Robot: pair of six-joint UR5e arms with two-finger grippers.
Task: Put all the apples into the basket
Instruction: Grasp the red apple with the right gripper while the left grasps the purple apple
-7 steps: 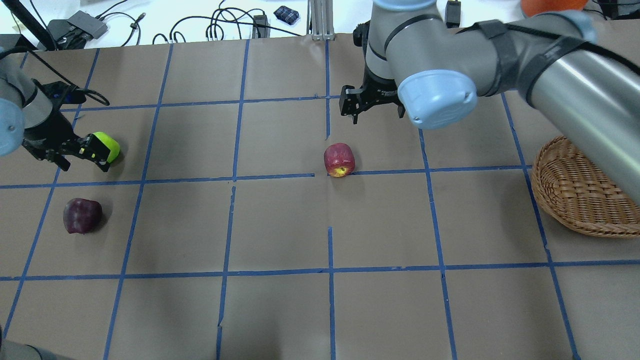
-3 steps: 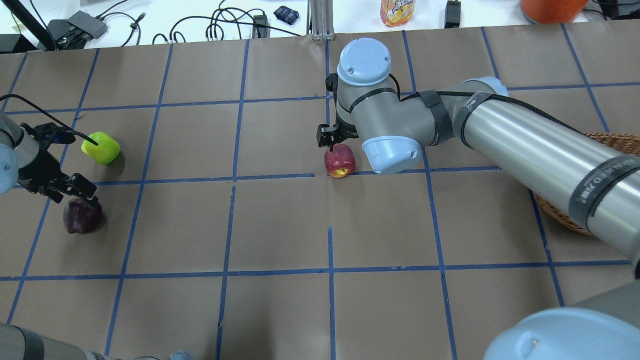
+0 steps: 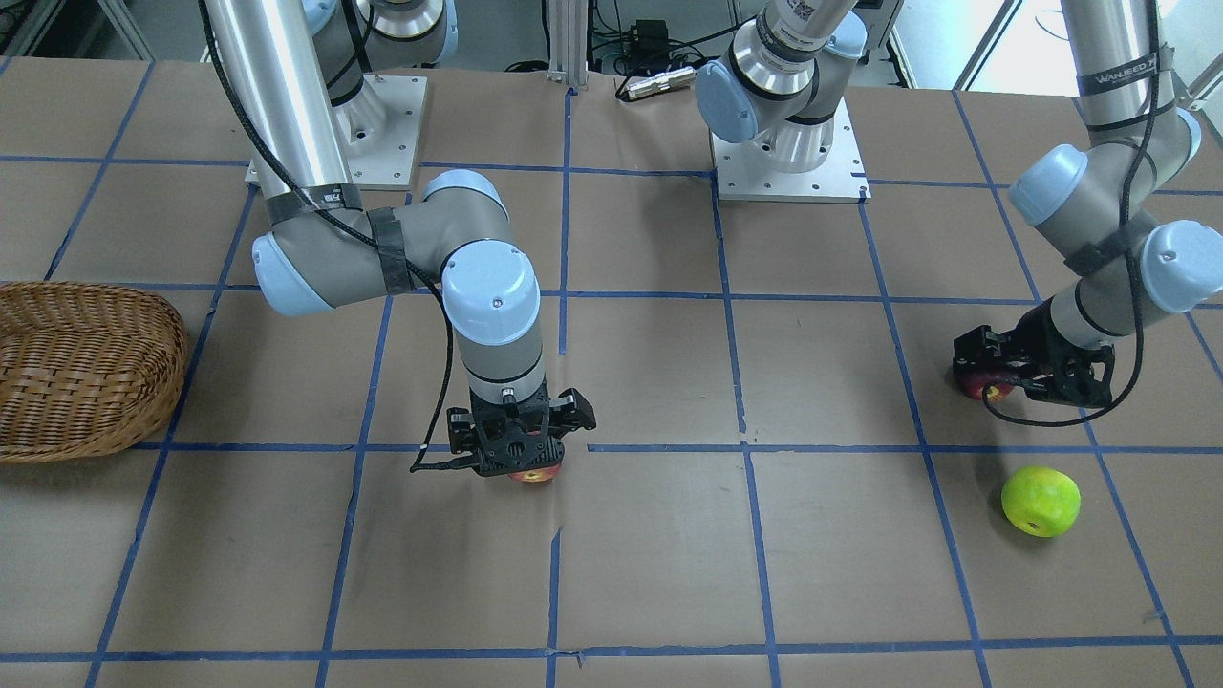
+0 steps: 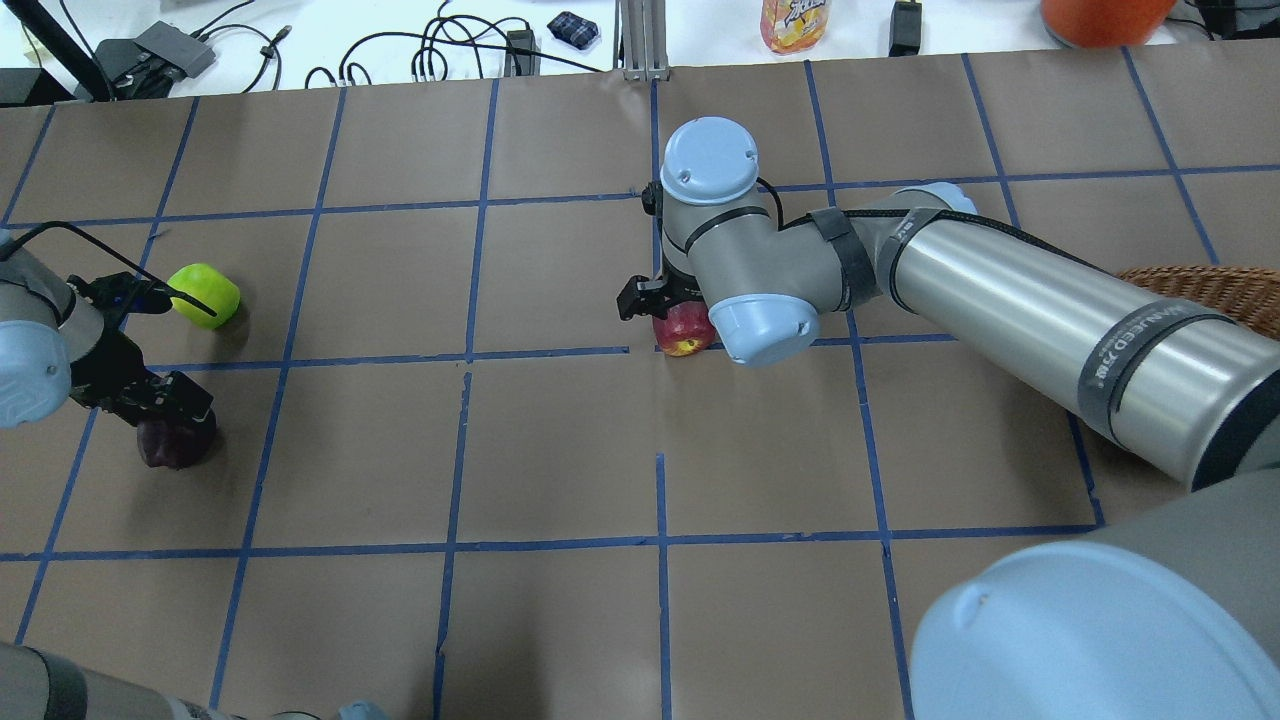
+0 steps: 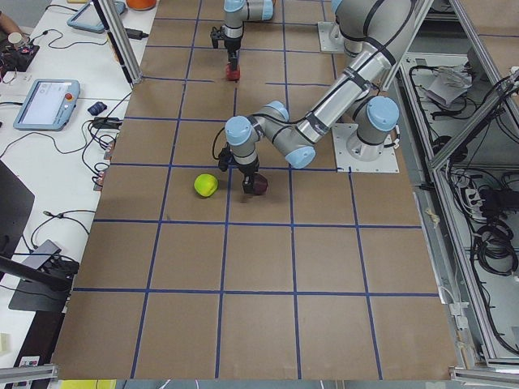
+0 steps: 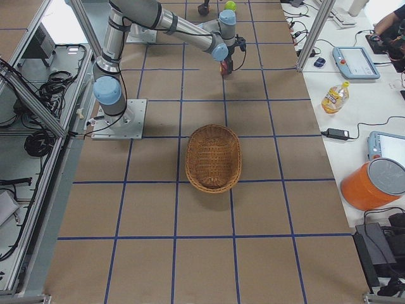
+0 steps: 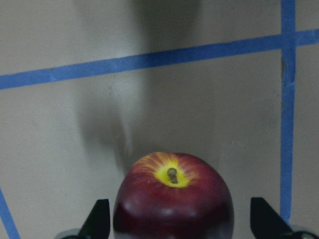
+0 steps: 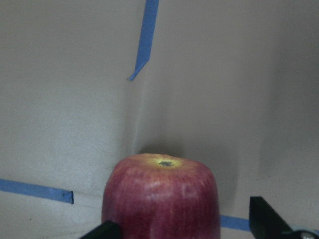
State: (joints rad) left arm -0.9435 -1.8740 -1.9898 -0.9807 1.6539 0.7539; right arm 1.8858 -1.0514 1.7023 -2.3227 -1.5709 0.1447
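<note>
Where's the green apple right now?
In the overhead view the green apple sits at the far left, just beyond the left pincer and the dark apple.

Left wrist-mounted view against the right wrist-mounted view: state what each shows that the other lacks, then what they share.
Only the left wrist view: the dark maroon apple, yellow dimple facing the camera, inside the left tool. Only the right wrist view: the streaky red apple, dimple up, inside the right tool, near a torn tape end. Both: an apple centred in an open tool on taped brown paper.
</note>
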